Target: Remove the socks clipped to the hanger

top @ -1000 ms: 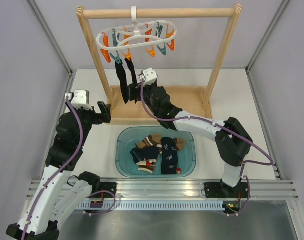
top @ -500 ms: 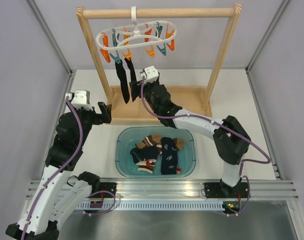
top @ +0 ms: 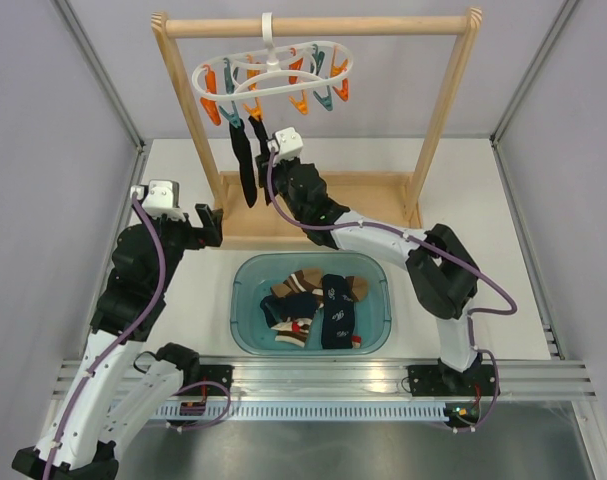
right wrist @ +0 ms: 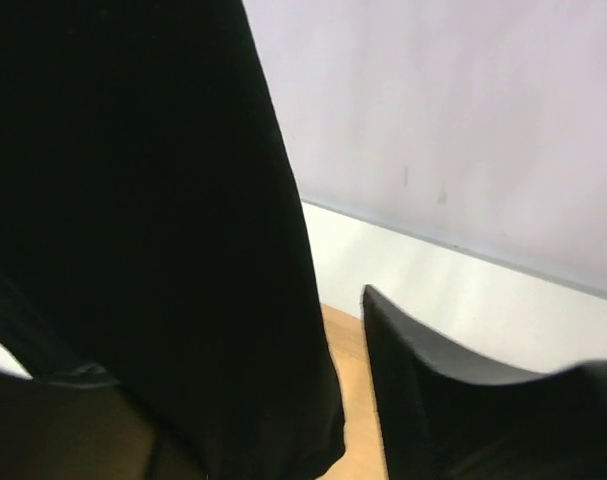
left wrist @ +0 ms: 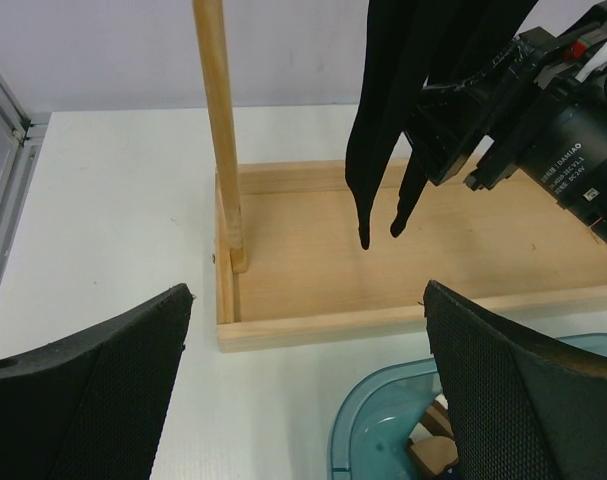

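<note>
White tabletop (top: 483, 200) was seen beneath the white plastic oval clip hanger (top: 273, 72). Against the two dark fabric socks (top: 247, 170) pegged under it the right gripper (left wrist: 445, 125) had been advanced, jaws narrowing (grip unconfirmed), so unclipping was judged imminent; the left gripper (left wrist: 303, 295) was held agape.

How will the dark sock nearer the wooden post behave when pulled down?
Probably floppy: the dark sock hangs limp from its peg. Likely light, so it may swing or stretch before the peg lets go, and the clip hanger could sway with it.
</note>
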